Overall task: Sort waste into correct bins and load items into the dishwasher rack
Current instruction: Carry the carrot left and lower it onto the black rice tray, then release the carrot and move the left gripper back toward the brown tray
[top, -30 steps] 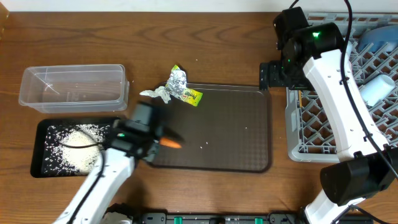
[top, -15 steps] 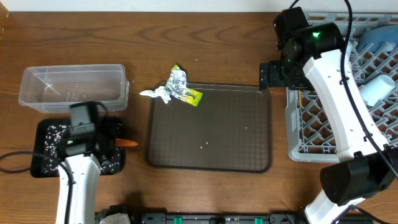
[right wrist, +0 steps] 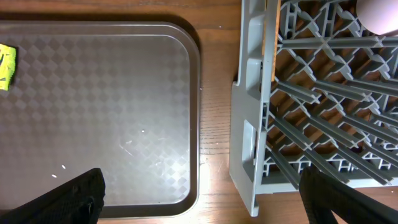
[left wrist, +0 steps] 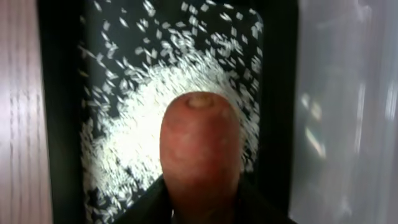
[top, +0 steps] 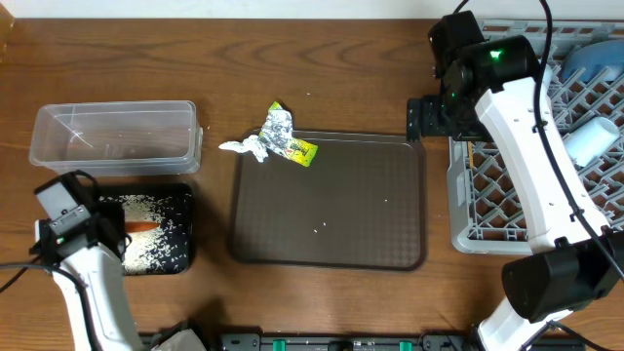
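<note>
Above heaped rice, blunt-ended carrot

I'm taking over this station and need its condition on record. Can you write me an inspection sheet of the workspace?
Surface: wooden table; brown serving tray on it, with white specks.
Job's things: rice in the black tray; clear tub looks empty; rack holds a blue bowl and a pale cup; foil, wrapper and white paper unsorted at the serving tray's far edge.
Clutter: nothing seen.
Grippers: left gripper has the carrot in its jaws over the rice, grip unclear; right gripper open, empty.
Cables: black cable above the right arm.
Surroundings: nothing seen.
</note>
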Controlling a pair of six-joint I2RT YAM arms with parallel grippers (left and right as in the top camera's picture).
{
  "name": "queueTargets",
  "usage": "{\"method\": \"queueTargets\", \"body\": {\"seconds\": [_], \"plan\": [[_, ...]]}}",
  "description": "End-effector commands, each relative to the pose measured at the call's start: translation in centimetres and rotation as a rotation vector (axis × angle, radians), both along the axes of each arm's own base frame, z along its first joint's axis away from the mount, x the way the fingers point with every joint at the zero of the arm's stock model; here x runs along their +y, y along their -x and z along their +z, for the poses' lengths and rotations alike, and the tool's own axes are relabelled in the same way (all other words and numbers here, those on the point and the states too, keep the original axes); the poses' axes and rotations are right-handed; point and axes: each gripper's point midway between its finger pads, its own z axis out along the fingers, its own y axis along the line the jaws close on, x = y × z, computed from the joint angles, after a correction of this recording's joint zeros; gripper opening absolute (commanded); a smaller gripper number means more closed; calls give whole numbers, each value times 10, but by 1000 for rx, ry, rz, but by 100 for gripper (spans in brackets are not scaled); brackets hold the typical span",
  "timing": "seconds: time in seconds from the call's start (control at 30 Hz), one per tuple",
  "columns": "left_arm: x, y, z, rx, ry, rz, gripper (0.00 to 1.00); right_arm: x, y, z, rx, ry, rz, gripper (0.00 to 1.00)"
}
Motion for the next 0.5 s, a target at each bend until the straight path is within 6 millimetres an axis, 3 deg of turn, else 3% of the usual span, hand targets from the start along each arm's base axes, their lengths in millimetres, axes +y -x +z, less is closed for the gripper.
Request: {"method": "queueTargets", "body": {"seconds": [0.0, 0.27, 0.47], "plan": [[8, 2, -18, 62, 0, -6, 35, -1, 1, 4, -13, 2, -13, 99], [9, -3, -52, 128, 63, -19, 34, -1, 1, 4, -13, 2, -13, 99], [2, -14, -41, 65, 79, -74, 34, -1, 1, 4, -13, 2, -13, 99]]}}
